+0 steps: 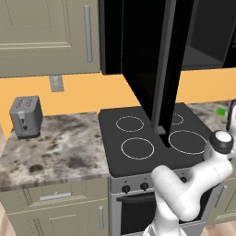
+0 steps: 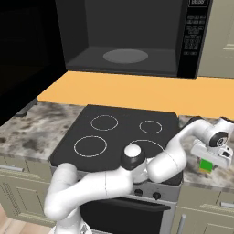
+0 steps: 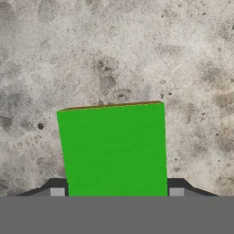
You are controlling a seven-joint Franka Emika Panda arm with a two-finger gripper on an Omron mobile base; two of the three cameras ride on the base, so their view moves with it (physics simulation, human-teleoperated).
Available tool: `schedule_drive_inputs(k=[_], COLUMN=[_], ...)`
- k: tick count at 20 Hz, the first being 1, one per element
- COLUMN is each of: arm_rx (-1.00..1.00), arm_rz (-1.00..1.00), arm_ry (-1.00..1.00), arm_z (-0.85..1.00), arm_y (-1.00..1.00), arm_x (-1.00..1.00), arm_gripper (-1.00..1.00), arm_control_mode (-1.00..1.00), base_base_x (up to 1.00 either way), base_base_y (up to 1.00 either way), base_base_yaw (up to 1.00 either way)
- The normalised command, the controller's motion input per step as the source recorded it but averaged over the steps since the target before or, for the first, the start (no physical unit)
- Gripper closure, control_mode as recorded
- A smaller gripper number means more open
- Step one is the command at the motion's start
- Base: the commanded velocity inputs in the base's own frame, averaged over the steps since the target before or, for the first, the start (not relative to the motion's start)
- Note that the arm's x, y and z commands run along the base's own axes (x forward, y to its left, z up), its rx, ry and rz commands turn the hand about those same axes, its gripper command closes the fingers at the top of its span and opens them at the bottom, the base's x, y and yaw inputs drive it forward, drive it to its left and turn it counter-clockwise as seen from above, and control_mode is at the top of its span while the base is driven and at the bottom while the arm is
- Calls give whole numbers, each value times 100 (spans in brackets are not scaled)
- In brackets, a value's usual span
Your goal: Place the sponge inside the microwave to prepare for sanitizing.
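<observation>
The sponge [image 3: 113, 148], a flat bright-green block, lay on the mottled stone counter [image 3: 114, 50] to the right of the black cooktop [image 2: 119, 132], and the gripper [image 2: 211, 160] hung directly above it. In the hand view the two dark fingertips [image 3: 57, 186] stood just outside the sponge's left and right edges, so the claw looked spread around it; whether the pads were already pressing on it could not be told.

The sponge would probably be light, soft and springy, so it should give under the pads rather than slip. A grip across its narrow width, about midway along its length, seemed the safest hold. A squeeze too near one end might let it fold or swing.

Above the stove, the microwave [image 2: 132, 36] stood with its tall black door [image 1: 152, 64] swung wide open, its dark cavity and round turntable [image 2: 125, 56] exposed, up and to the left of the sponge.
</observation>
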Motion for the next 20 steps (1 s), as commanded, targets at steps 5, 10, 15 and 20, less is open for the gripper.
schedule_drive_inputs(k=[5,10,15,20], arm_rx=[-4,-21,-29,-33], arm_rz=[0,10,34,39], arm_ry=[-5,-27,-25,-24], arm_z=[32,83,24,14], arm_y=[5,41,38,38], arm_x=[-7,-81,-100,-100], arm_gripper=[100,100,100,100], arm_control_mode=[-100,-100,-100,-100], base_base_x=[0,0,0,0], base_base_y=[0,0,0,0], base_base_yaw=[0,0,0,0])
